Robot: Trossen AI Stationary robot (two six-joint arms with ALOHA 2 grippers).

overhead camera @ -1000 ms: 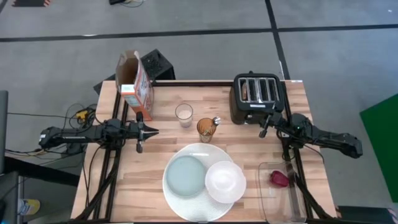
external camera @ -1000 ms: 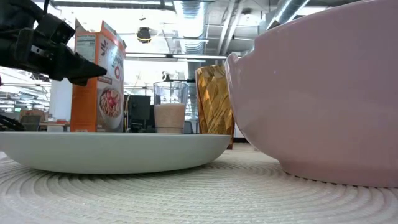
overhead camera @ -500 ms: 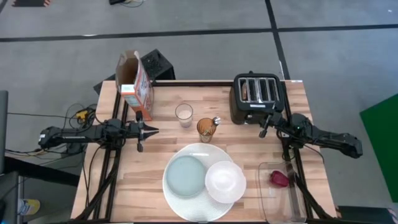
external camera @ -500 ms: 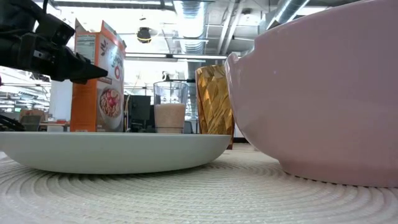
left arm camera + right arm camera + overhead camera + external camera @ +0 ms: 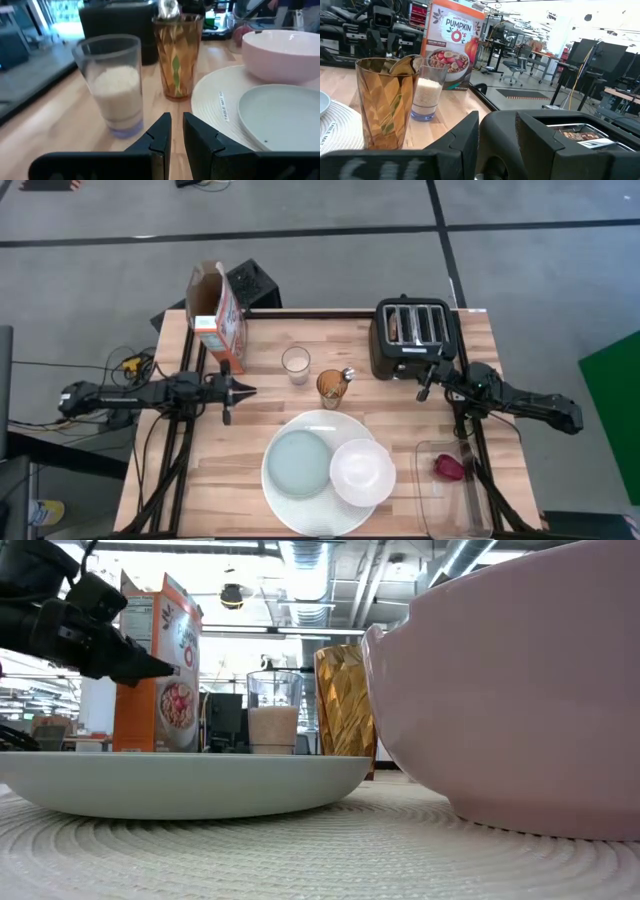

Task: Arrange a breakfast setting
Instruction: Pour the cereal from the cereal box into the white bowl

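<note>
While both arms hover off the setting, nothing is gripped. Left gripper sits at the table's left side, just below the cereal box, fingers nearly together with only a thin gap, holding nothing; they aim at the clear glass with white contents and the amber tumbler.

Cereal box stands upright at the back-left corner, top flaps open. Clear glass is just right of it, amber tumbler beside that, with the metal spoon standing in it, bowl end up above the rim.

Front centre: large round white woven table mat, with the smaller pale grey-blue plate on its left half and the white bowl on its right half, the two touching or nearly so. Can't tell from above whether the bowl holds anything. No loose cereal visible.

Black toaster at the back right, brown toast slice down in a slot. Right gripper is just at the toaster's front edge, fingers slightly parted, empty.

Front-right corner: clear tray holding the dark red fruit, well apart from the plate.
</note>
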